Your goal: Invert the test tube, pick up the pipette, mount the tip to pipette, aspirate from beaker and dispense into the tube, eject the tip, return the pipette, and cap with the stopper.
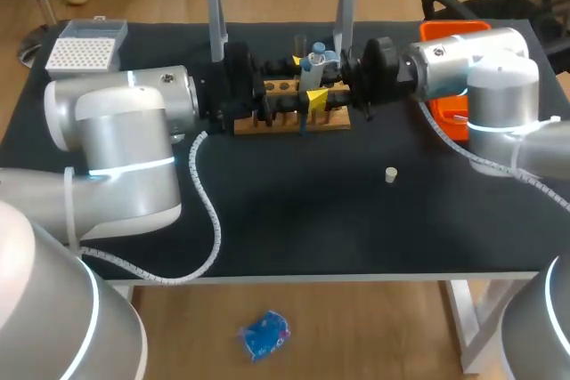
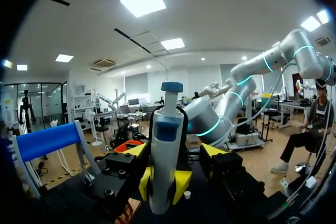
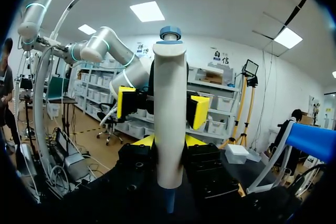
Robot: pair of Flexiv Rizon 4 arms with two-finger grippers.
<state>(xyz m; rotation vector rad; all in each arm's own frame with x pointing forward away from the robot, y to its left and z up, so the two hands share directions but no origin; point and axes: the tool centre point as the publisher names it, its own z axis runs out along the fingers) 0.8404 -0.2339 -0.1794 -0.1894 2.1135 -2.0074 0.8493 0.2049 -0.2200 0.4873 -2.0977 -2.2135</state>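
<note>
A black table (image 1: 294, 220) fills the scene. The silver left arm (image 1: 125, 131) enters from the left and the silver right arm (image 1: 481, 60) from the right. They meet at the far middle, above a brown wooden rack (image 1: 334, 120). A white box of pipette tips (image 1: 85, 46) sits at the far left corner. An orange plastic tray (image 1: 443, 111) lies at the right, partly under the right arm. An upright white and blue pipette (image 2: 165, 145) stands between the two grippers. The left gripper (image 2: 164, 184) is still open around it, a yellow tip on each side. The right gripper (image 3: 169, 141) clasps it from the opposite side. A small white stopper (image 1: 390, 174) lies alone, nearer than the rack and to the right.
</note>
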